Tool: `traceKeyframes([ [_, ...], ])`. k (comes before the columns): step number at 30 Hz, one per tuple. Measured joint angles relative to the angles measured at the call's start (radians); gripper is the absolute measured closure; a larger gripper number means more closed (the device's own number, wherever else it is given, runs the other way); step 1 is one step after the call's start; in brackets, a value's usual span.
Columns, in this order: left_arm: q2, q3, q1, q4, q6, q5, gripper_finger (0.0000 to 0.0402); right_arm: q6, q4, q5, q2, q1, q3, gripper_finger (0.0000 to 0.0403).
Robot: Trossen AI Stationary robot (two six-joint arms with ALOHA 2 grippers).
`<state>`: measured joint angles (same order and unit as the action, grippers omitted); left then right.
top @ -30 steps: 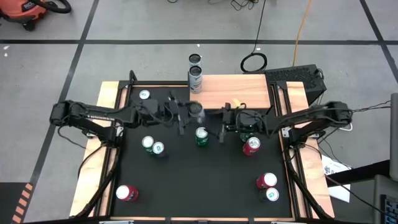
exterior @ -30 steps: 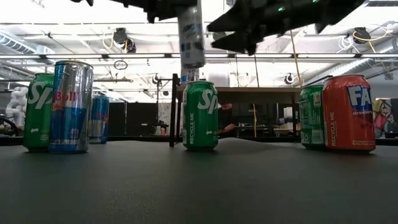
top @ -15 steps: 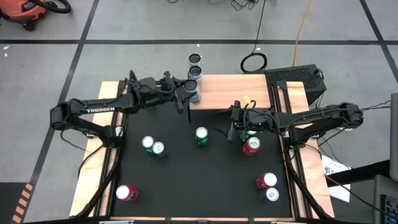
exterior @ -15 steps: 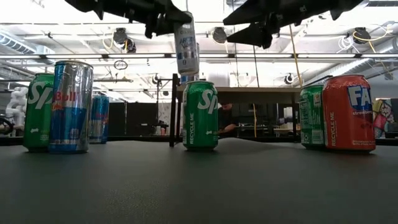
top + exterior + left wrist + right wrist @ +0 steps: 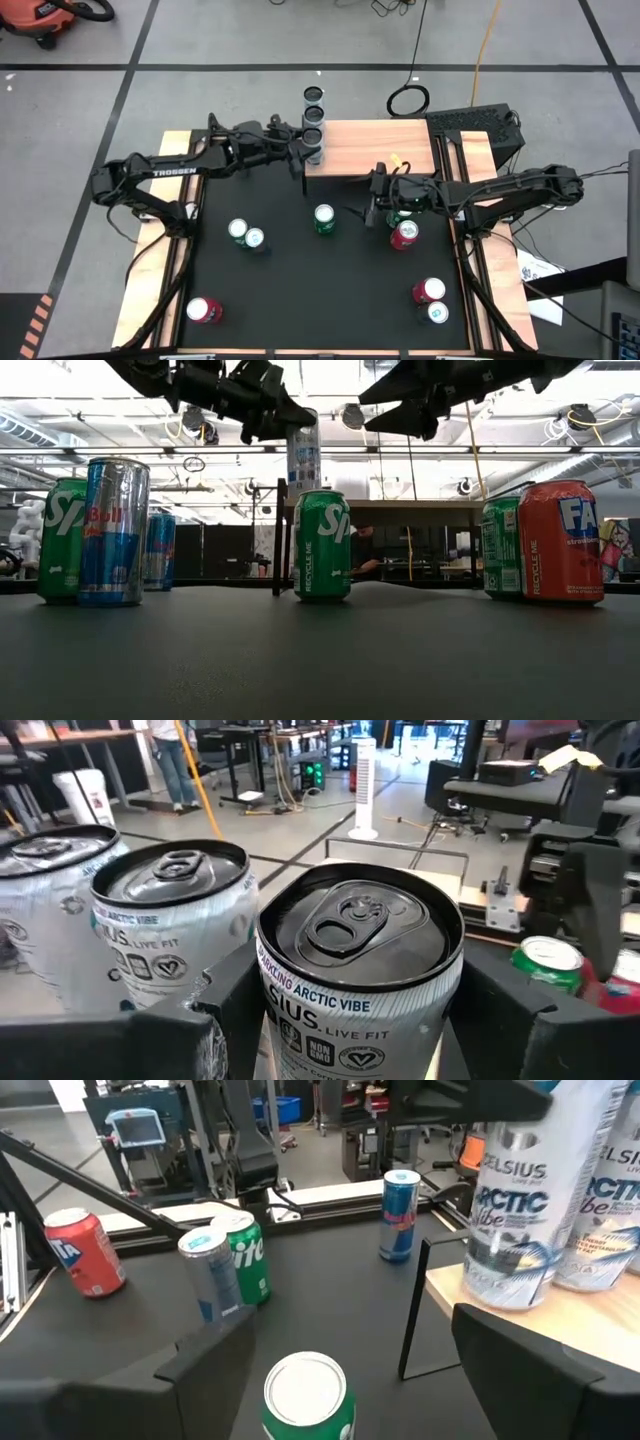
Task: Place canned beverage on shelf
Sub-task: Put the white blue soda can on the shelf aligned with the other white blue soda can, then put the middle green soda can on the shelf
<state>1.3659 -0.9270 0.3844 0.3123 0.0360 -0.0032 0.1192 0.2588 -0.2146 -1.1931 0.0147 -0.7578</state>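
The left gripper [image 5: 300, 152] is clamped around a white can [image 5: 360, 970], holding it upright at the left end of the shelf [image 5: 385, 145], over the corner of the plank. In the left wrist view the fingers [image 5: 235, 995] press on both sides of the can, and two more white cans [image 5: 165, 920] stand just beside it in a row. Whether the held can touches the plank I cannot tell. On the black table [image 5: 300, 290] a green can [image 5: 324, 219] stands alone near the middle, in front of the shelf. To the right, the right gripper [image 5: 368, 205] hangs above the table with its fingers spread and nothing between them, just beside a red can [image 5: 404, 234].
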Motion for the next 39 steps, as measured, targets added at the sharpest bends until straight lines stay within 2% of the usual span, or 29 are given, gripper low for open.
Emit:
traceKeyframes([
  [5, 0.005, -0.001, 0.01, 0.003, 0.0, -0.001, 0.0159, -0.015, -0.014, -0.002, 0.0, 0.0, 0.0, 0.0083],
  [12, 0.005, -0.002, 0.009, 0.0, 0.038, 0.003, 0.0159, -0.027, -0.034, -0.122, 0.0, 0.0, 0.0, 0.0083],
  [15, 0.005, -0.002, 0.009, -0.002, 0.034, 0.002, 0.0155, -0.029, -0.033, -0.127, 0.0, 0.0, 0.0, 0.0083],
  [18, 0.005, -0.002, 0.009, -0.003, 0.032, 0.002, 0.0133, -0.037, -0.033, -0.14, 0.0, 0.0, 0.0, 0.0083],
  [23, 0.007, -0.002, 0.01, -0.013, 0.031, -0.001, 0.0079, -0.061, -0.032, -0.269, 0.0, 0.0, 0.0, 0.0083],
  [26, -0.005, -0.002, 0.009, -0.02, 0.033, 0.017, 0.0056, -0.059, -0.033, -0.311, 0.0, 0.0, 0.0, 0.0083],
  [33, -0.116, -0.001, 0.006, -0.139, 0.083, 0.032, 0.0039, -0.05, -0.05, -0.313, 0.018, -0.001, 0.0, 0.0083],
  [36, -0.189, -0.001, 0.006, -0.229, 0.127, 0.032, 0.0038, -0.001, -0.128, -0.312, 0.059, -0.002, -0.001, 0.0083],
  [39, -0.252, 0.014, 0.006, -0.256, 0.144, 0.031, 0.0038, 0.102, -0.367, -0.308, 0.105, -0.008, -0.05, 0.0083],
])
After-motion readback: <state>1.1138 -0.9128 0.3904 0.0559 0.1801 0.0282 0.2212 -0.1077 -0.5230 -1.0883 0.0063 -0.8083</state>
